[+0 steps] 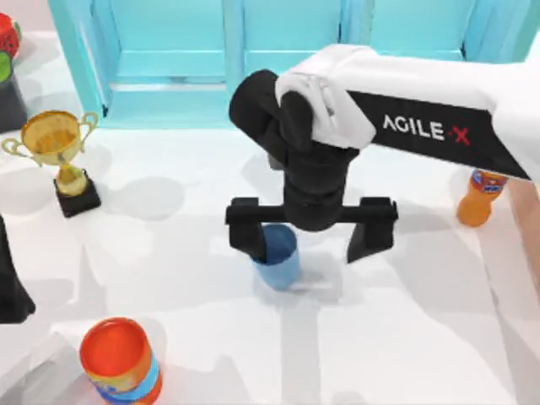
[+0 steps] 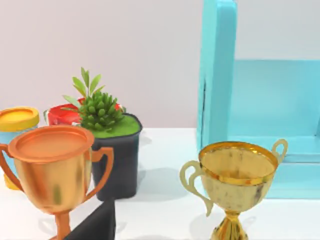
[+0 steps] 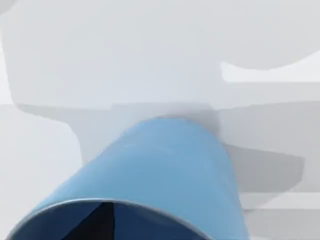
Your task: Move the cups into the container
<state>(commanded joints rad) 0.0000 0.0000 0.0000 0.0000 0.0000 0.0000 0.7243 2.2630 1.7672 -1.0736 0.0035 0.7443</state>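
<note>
From above, the right claw point(image 1: 310, 232) hangs spread over the light blue cup point(image 1: 278, 256), right of the gold trophy point(image 1: 59, 152) on the tabletop point(image 1: 405, 321). The right wrist view reveals the cup's dark hollow inside.

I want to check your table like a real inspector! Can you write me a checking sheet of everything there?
Surface: white table.
Job's things: light blue cup upright mid-table; the container is nothing seen.
Clutter: gold trophy at the left, orange-red canister at the near left, orange bottle at the right, potted plant and a second, copper trophy in the left wrist view.
Grippers: right gripper above the blue cup, fingers wide open; left arm parked at the left edge.
Cables: nothing seen.
Surroundings: turquoise shelf behind the table.
</note>
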